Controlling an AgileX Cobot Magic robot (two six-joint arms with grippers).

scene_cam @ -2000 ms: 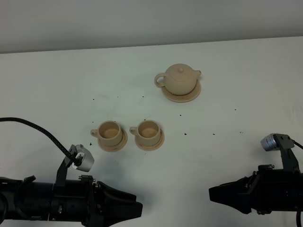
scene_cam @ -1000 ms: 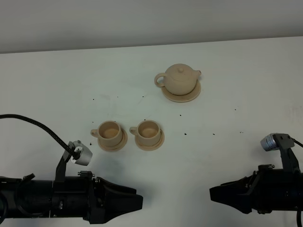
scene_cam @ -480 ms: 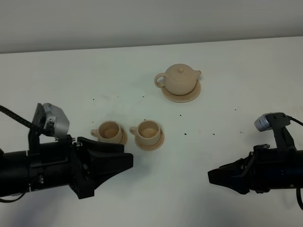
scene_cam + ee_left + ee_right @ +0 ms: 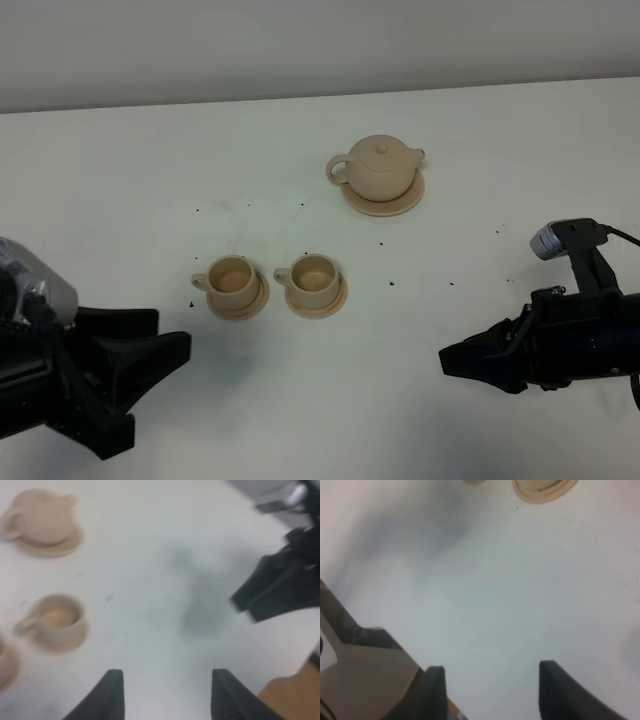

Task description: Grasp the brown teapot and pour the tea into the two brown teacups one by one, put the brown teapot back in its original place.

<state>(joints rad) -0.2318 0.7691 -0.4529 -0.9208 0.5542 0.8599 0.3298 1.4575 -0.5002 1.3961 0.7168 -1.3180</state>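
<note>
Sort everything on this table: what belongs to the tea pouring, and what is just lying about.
Job: brown teapot; its wide saucer; left teacup; right teacup; their small saucers.
Lying about: small dark specks scattered on the white table.

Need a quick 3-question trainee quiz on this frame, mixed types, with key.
1. True or false: the brown teapot sits on its saucer.
2. How many teacups stand nearer the robot than the teapot? A) one B) two C) three
3. Fill in: the left pincer and right pincer are both ___, holding nothing.
Key: 1 true; 2 B; 3 open.
</note>
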